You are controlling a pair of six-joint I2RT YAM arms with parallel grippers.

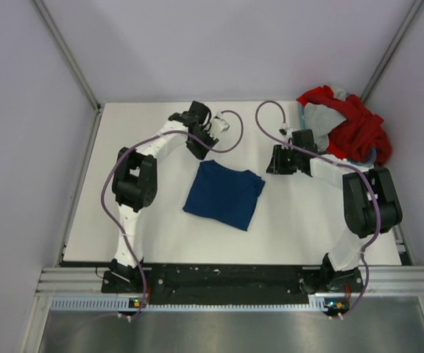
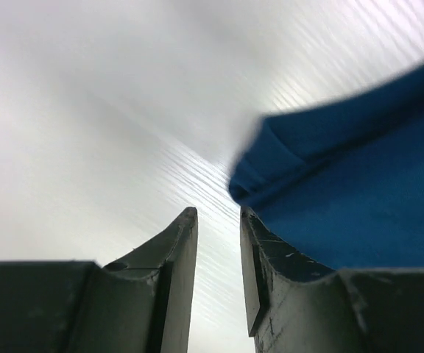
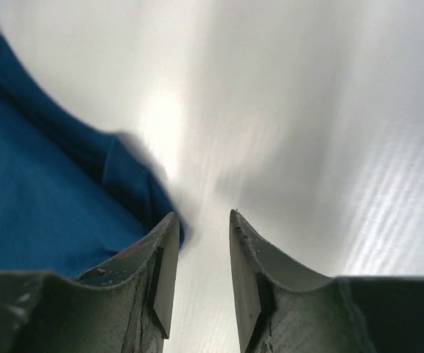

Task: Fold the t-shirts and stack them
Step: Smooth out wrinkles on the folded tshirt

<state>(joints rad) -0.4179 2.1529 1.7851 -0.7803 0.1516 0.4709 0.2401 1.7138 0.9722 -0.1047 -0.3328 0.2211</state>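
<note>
A folded navy blue t-shirt (image 1: 224, 193) lies flat in the middle of the white table, print hidden. My left gripper (image 1: 199, 147) hovers just beyond its far left corner, open and empty; that corner shows in the left wrist view (image 2: 344, 191) to the right of the fingers (image 2: 219, 220). My right gripper (image 1: 277, 163) is beside the shirt's far right corner, open and empty; the shirt fills the left of the right wrist view (image 3: 43, 191). A red t-shirt (image 1: 359, 129) and a grey t-shirt (image 1: 322, 118) lie heaped at the far right.
The heap sits in a light blue basket, only an edge of it showing (image 1: 370, 156). White walls enclose the table on three sides. The arm bases stand on a black rail (image 1: 227, 279) at the near edge.
</note>
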